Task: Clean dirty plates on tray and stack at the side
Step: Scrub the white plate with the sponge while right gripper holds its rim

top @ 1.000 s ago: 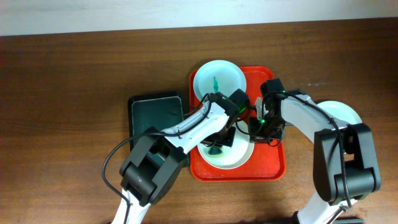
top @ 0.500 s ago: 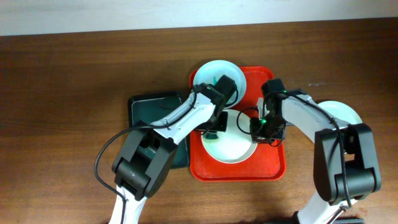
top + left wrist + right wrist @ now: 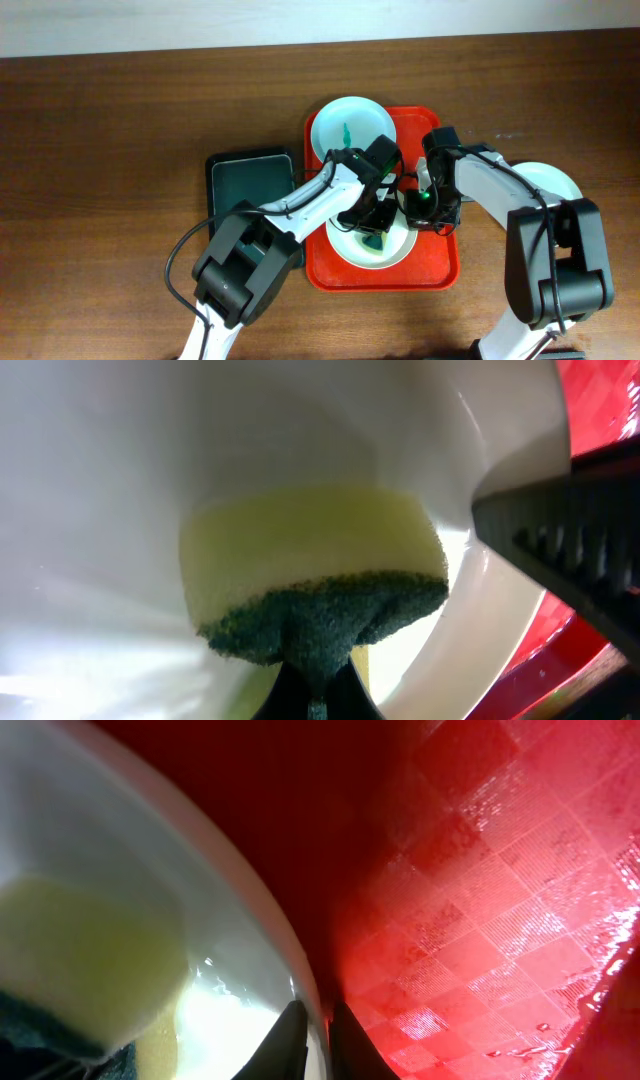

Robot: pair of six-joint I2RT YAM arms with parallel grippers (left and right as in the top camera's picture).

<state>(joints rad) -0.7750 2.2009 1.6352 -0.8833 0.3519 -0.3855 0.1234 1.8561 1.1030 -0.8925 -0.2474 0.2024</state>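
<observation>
Since half a second ago, the left claw has moved from the upper-left edge of the white plate toward its centre. It is clamped tight on the sponge, which presses against the plate. The right claw, nearly closed, pinches the plate's right rim. The plate rests on the red tray.

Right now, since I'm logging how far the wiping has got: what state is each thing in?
Red tray: carrying two plates.
Sponge: pinched, pressed into the near plate.
Near plate: on the tray, no green smear visible inside.
Far plate: green smear, untouched.
Side plate: on the table, looks clean.
Left gripper: shut on the sponge.
Right gripper: shut on the near plate's rim.
</observation>
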